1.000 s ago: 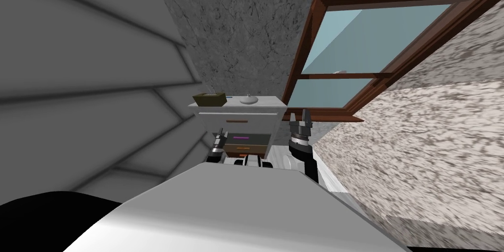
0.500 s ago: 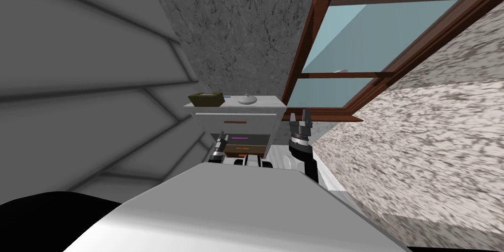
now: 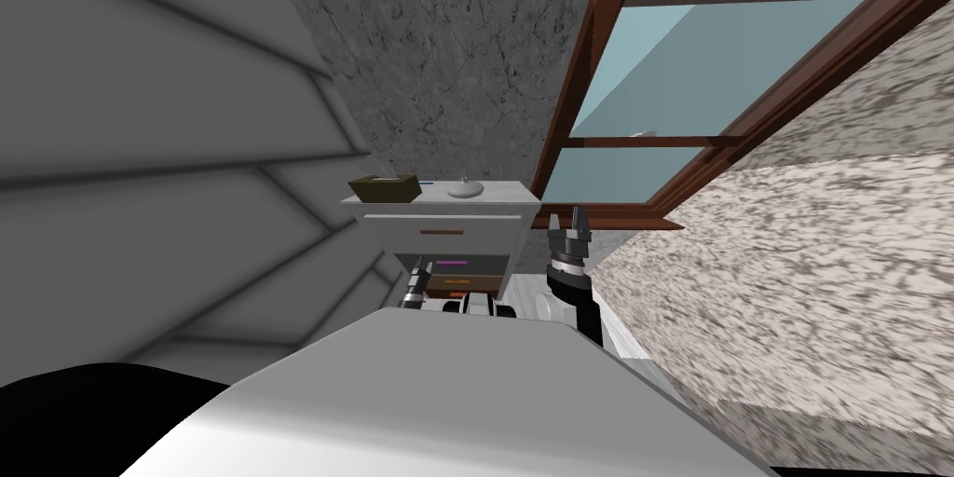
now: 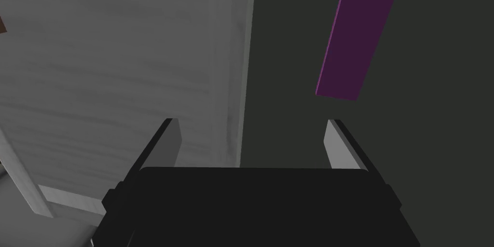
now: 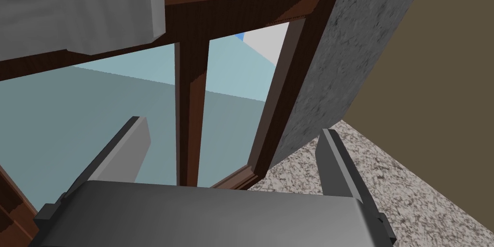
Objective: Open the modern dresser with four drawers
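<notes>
Dresser [image 3: 438,194]: left tool [image 4: 251,121] spread wide, empty, in front of the seam between the white and dark drawer fronts; reach the purple handle, close squarely there, then pull straight out. Right tool [image 3: 565,217] also spread, empty.

box [image 3: 384,188] and dish [image 3: 464,189] on dresser [image 3: 494,229], window [image 3: 671,80] right

Light is spread evenly and softly. Walls [image 3: 447,52] are splayed by the lens. One drawer [image 4: 284,41] front is dark.

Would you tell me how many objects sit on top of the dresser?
2: an olive box at the left end and a pale rounded dish near the middle. A tiny blue sliver between them is unclear.
</notes>
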Robot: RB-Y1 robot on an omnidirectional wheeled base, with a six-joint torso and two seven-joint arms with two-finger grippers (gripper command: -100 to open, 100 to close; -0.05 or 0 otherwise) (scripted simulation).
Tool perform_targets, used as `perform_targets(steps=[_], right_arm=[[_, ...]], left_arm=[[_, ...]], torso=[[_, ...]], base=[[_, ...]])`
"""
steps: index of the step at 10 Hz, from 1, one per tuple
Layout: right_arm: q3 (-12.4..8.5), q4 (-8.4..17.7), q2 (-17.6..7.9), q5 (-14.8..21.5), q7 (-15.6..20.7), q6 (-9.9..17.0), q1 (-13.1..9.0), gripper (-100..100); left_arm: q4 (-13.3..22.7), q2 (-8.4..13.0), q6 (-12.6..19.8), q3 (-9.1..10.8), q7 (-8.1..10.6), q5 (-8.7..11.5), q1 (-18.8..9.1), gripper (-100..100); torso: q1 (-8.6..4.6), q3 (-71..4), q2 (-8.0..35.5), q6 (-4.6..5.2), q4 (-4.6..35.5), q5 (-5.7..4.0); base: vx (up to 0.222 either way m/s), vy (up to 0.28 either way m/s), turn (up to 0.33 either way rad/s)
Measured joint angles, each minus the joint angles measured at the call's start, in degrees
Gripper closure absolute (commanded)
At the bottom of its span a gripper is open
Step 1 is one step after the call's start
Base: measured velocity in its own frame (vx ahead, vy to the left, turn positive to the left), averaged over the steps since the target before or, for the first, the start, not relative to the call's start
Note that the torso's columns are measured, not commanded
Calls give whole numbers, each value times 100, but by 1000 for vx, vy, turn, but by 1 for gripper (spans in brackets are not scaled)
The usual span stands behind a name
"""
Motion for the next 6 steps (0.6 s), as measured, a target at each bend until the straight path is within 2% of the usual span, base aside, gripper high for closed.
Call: perform_targets(steps=[6], right_arm=[[0,0,0,0,0,0,0,0]], left_arm=[[809,-202,-289,-13,7,14,-139,-100]], torso=[[0,-3,-4,0,-1,0]], base=[[4,-16,-8]])
